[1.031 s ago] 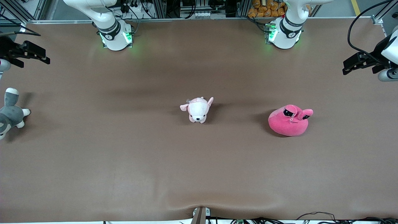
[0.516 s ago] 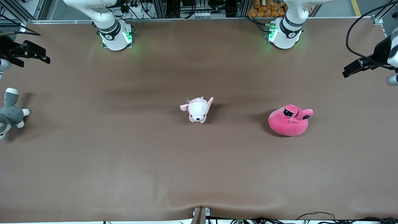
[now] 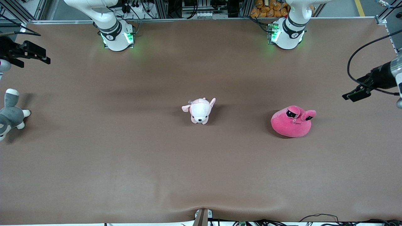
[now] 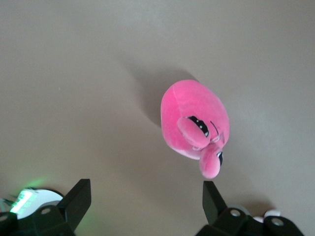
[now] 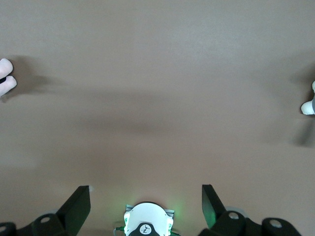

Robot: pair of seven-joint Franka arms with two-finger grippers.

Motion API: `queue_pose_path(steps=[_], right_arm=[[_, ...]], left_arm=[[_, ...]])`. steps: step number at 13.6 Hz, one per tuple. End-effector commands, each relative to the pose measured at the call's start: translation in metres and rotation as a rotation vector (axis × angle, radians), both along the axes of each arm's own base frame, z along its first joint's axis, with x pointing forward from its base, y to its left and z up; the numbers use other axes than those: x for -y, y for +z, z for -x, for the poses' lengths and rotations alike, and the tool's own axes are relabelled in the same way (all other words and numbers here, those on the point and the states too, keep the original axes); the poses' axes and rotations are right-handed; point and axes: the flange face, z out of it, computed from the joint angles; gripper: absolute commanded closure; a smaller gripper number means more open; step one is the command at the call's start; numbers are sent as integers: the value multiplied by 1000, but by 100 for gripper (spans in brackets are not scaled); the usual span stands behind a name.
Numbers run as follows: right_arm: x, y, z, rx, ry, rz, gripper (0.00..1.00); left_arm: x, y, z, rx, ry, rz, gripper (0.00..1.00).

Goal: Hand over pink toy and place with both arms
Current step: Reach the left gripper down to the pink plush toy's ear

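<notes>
Left end effector (image 3: pixel 354 95) is hanging at the right edge of the front frame, up in the air over the bench (image 3: pixel 201 175) near the left arm's end, fingers spread wide with nothing between them. Its wrist cam is showing both fingers (image 4: pixel 78 202) along the bottom of the frame and the pink toy (image 4: pixel 196 123) sitting just past them, toward the center-right of that shot.

Right end effector (image 3: pixel 37 55) is waiting at the upper left of the front frame, also gaping open and carrying nothing. Its own camera is looking down at bare brown bench with the right arm's round white base (image 5: pixel 146 220) glowing green at bottom center.

In the front frame the pink toy (image 3: pixel 292 121) is resting on the bench right of center, eye stalks pointing up. A small pale pink-and-white dog plush (image 3: pixel 199 110) is sitting mid-frame, well apart from it, and a grey-and-white plush (image 3: pixel 9 114) is lying at the left edge.

Can't read any brand or lettering anywhere.
</notes>
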Motion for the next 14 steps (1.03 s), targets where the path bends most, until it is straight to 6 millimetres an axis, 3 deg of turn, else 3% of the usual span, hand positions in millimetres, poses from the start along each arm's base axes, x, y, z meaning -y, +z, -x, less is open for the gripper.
queue_pose_path(steps=[1, 6, 14], right_arm=[[1, 4, 3, 2, -1, -18, 0], [1, 3, 2, 3, -3, -18, 0], [4, 5, 2, 8, -9, -17, 0]], left_arm=[[13, -22, -1, -3, 181, -1, 0], [38, -64, 2, -13, 342, -20, 0], [40, -130, 18, 22, 493, 45, 0]])
